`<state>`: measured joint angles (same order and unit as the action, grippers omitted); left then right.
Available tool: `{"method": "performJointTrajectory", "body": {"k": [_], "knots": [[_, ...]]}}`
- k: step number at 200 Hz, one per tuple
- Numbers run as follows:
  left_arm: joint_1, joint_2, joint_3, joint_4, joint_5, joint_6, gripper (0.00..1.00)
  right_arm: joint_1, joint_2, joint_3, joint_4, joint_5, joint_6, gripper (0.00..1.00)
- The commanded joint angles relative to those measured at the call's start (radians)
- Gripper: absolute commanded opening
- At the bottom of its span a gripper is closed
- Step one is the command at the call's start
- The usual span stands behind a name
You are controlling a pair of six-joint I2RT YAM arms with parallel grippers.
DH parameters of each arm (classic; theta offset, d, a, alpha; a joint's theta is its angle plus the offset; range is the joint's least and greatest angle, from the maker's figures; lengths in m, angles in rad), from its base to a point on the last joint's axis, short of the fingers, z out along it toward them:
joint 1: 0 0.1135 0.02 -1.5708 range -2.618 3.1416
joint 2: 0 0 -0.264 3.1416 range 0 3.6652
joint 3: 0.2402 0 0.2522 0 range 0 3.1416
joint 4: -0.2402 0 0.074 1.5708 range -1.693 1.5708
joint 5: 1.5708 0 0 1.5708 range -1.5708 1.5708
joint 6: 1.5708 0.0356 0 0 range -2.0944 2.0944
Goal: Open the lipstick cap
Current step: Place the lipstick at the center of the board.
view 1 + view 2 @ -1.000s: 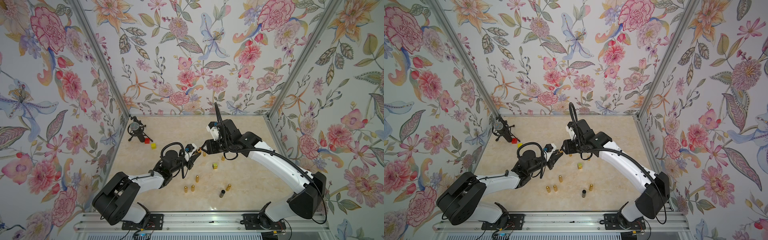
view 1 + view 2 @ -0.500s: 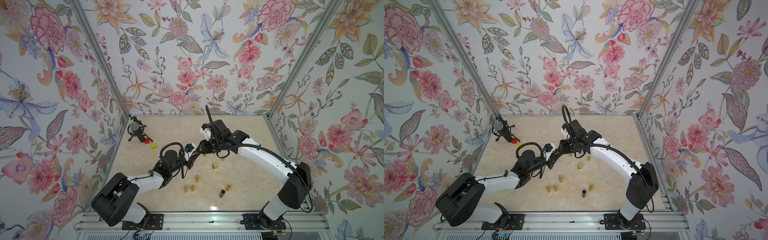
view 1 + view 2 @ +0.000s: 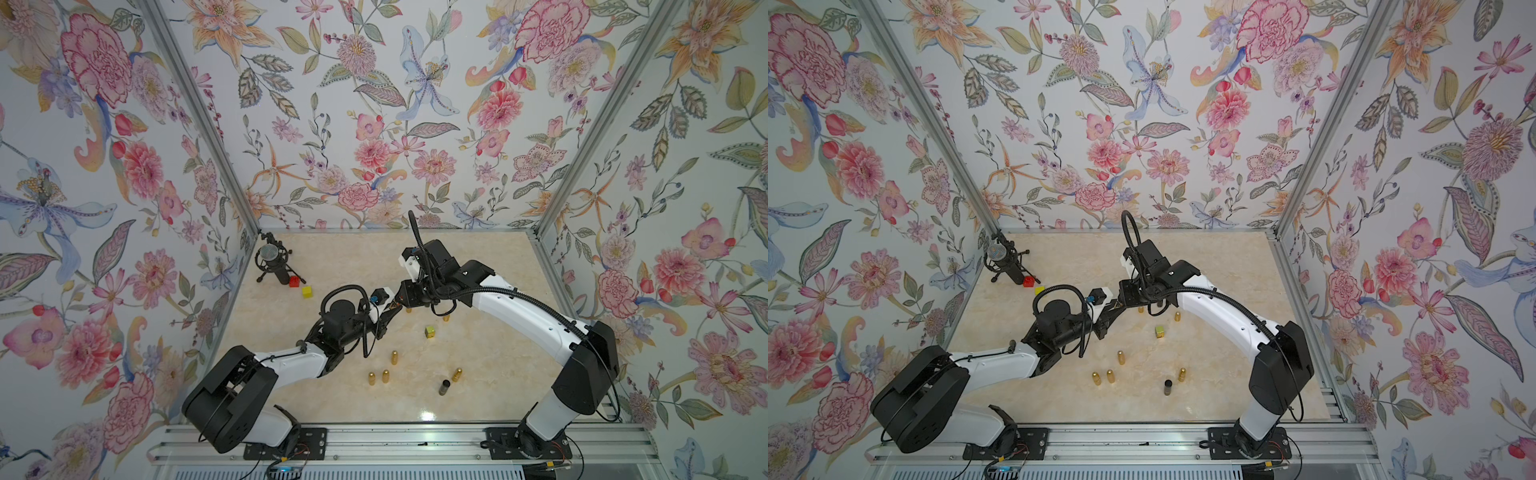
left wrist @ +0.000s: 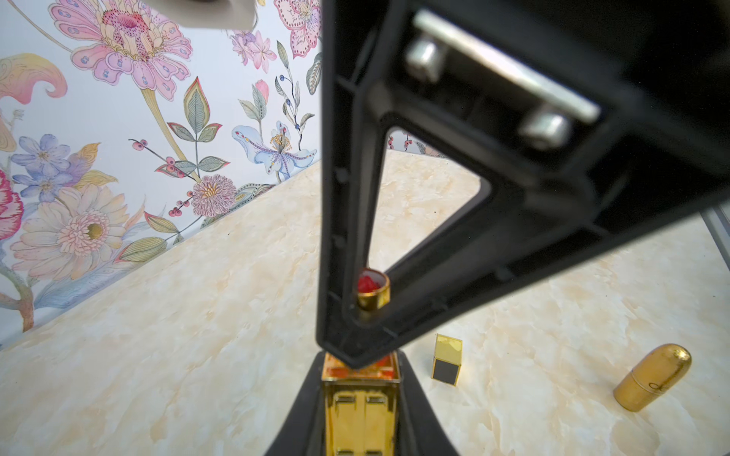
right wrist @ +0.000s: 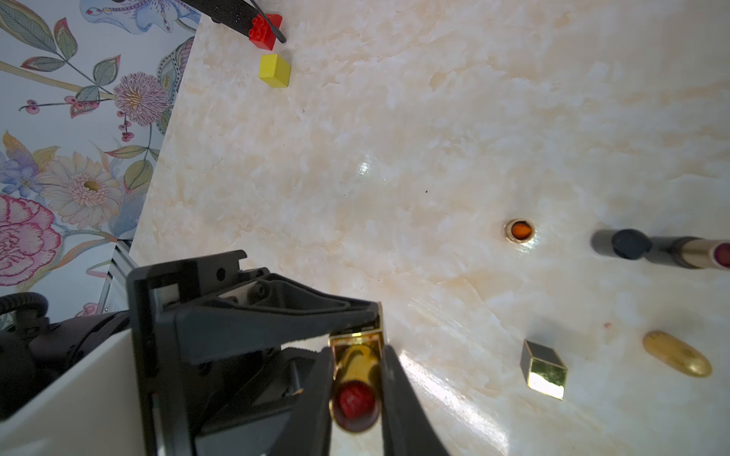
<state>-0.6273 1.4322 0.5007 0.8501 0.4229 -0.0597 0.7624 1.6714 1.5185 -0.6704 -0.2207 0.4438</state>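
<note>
Bright, even light, seemingly from overhead; shadows faint. White glare streaks the glossy cream marble tabletop [image 5: 454, 398] in the right wrist view. Wrist views bow at edges, nearest foreground blurred.

I've got a mic [image 3: 272, 259] on a small tripod in the far left corner of the surface [image 3: 332, 257], close to the wall. A red brick [image 3: 294, 281] sits at the tripod's foot. A yellow block [image 3: 307, 291] is just beside the brick, with a small gap between them in the right wrist view. Toward the near edge there are three gold capsules [image 3: 385, 376] in a loose cluster: two side by side, the third just behind. A fourth capsule [image 3: 457, 374] is off to their right, with a black tube [image 3: 444, 387] just beside it. A fifth capsule [image 5: 677, 353] stands upright. The surface is beige and marble-look. Floral walls [image 3: 374, 104] stand on three sides. A metal rail [image 3: 415, 440] runs along the front.
</note>
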Motion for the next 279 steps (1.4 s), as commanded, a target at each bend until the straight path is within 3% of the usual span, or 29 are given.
{"method": "performJointTrajectory", "body": {"k": [1, 26, 50, 62, 71, 75, 91, 153, 200, 279], "knots": [[0.008, -0.019, 0.024, -0.001, 0.033, 0.015, 0.05, 0.006, 0.019, 0.031, 0.003, 0.014, -0.014, 0.19], [0.008, -0.021, 0.024, -0.009, 0.026, 0.022, 0.06, 0.009, 0.022, 0.034, 0.003, 0.012, -0.016, 0.16], [0.008, -0.023, 0.024, -0.014, 0.018, 0.024, 0.17, 0.008, 0.021, 0.038, 0.003, 0.027, -0.016, 0.13], [0.009, -0.025, 0.02, -0.016, 0.008, 0.023, 0.38, 0.008, 0.021, 0.04, 0.003, 0.041, -0.017, 0.13], [0.008, -0.03, 0.017, -0.016, -0.005, 0.017, 0.7, 0.009, 0.021, 0.039, 0.003, 0.062, -0.017, 0.13], [0.008, -0.033, 0.013, -0.016, -0.011, 0.015, 0.8, 0.009, 0.021, 0.039, 0.003, 0.07, -0.018, 0.13], [0.008, -0.049, -0.007, -0.015, -0.037, 0.009, 0.98, 0.009, 0.028, 0.036, 0.002, 0.11, -0.023, 0.14], [0.014, -0.161, -0.105, -0.007, -0.148, -0.053, 0.99, 0.058, 0.152, 0.077, -0.008, 0.268, -0.077, 0.14], [0.032, -0.243, -0.151, -0.115, -0.24, -0.066, 0.99, 0.071, 0.272, 0.131, -0.005, 0.312, -0.092, 0.13], [0.033, -0.332, -0.179, -0.207, -0.292, -0.036, 0.99, 0.045, 0.404, 0.153, 0.069, 0.303, -0.085, 0.13]]}}
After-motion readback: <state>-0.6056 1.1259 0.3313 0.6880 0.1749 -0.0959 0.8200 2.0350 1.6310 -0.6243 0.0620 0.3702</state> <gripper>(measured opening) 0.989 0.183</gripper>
